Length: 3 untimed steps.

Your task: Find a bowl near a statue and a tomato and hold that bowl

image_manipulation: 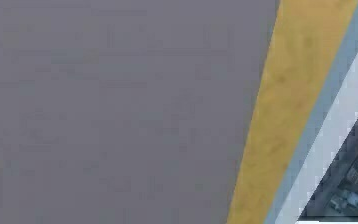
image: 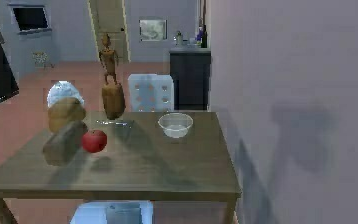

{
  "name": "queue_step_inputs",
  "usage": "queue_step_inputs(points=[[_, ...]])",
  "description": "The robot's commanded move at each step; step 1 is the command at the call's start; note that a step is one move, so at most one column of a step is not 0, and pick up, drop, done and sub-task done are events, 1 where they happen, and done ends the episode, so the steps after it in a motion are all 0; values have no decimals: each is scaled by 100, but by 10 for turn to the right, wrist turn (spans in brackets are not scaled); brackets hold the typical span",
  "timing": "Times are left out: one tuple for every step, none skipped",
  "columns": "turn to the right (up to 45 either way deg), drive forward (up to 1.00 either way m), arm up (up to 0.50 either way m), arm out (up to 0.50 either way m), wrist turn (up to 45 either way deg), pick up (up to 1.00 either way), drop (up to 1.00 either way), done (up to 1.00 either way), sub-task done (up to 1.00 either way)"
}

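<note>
Brown wooden bench (image: 167, 165) beside grey wall (image: 287, 80) | white round bowl (image: 175, 124) toward far-right corner | red round tomato (image: 94, 140) toward left edge | pincer: cannot tell

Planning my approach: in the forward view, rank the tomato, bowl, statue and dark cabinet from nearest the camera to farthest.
1. The tomato, on the left of the table.
2. The bowl, right of the table's middle.
3. The statue, at the table's far edge.
4. The dark cabinet, beyond the table, on the right.
</note>
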Motion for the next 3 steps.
queue_step_inputs(points=[[-450,0,0,0,0,0,0,0,0],[-420,0,0,0,0,0,0,0,0],[450,0,0,0,0,0,0,0,0]])
